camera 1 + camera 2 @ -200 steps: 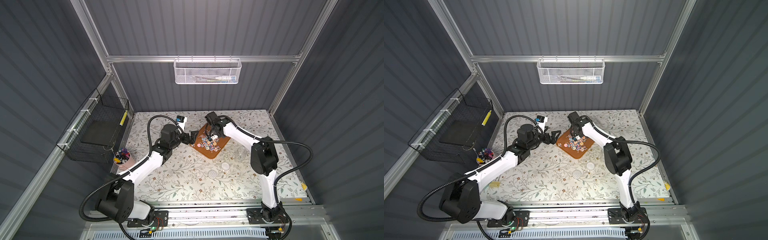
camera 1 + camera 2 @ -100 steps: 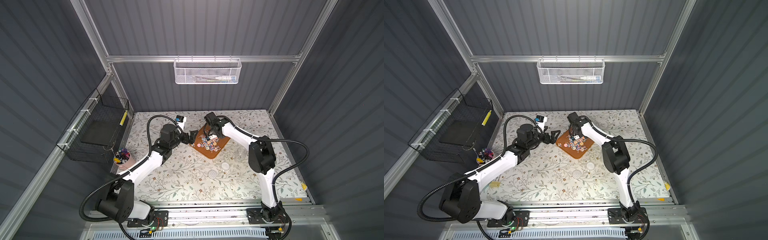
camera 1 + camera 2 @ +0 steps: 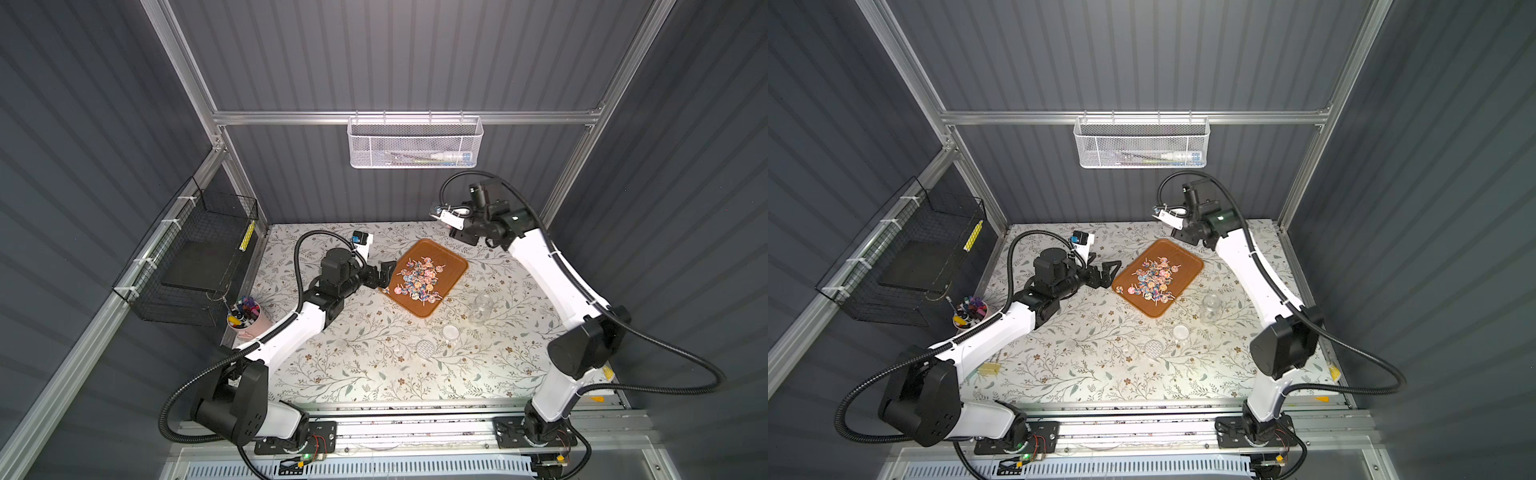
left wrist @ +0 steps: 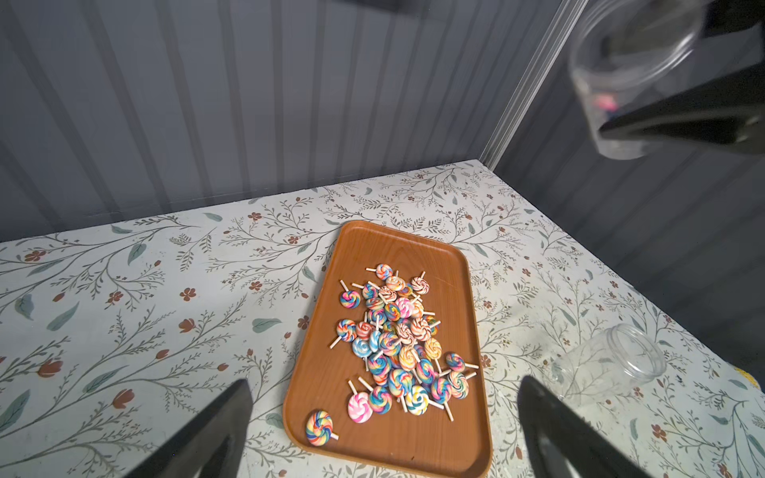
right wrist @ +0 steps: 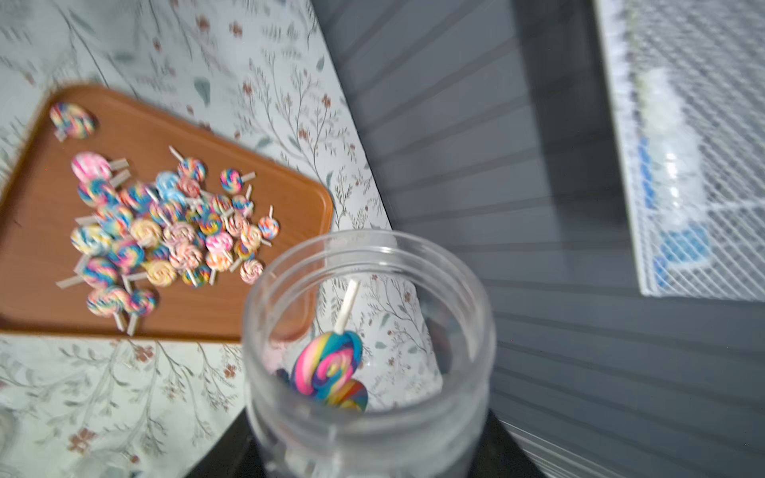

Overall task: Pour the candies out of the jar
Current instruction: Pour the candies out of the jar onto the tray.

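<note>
Pouring incomplete: the right gripper [image 4: 652, 74], part-closed around the jar [image 5: 369, 426], holds it raised far-right of the tray [image 4: 397, 244], at least two candies [image 5: 327, 368] inside. The left gripper [image 3: 384, 275] gapes wide, empty. Next: invert jar over tray.

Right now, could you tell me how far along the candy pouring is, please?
Done: most candies lie heaped on the tray. In hand: the right gripper holds the jar raised off the table near the tray, with at least two lollipops inside. Left: tipping those out. The left gripper stands open beside the tray.
</note>
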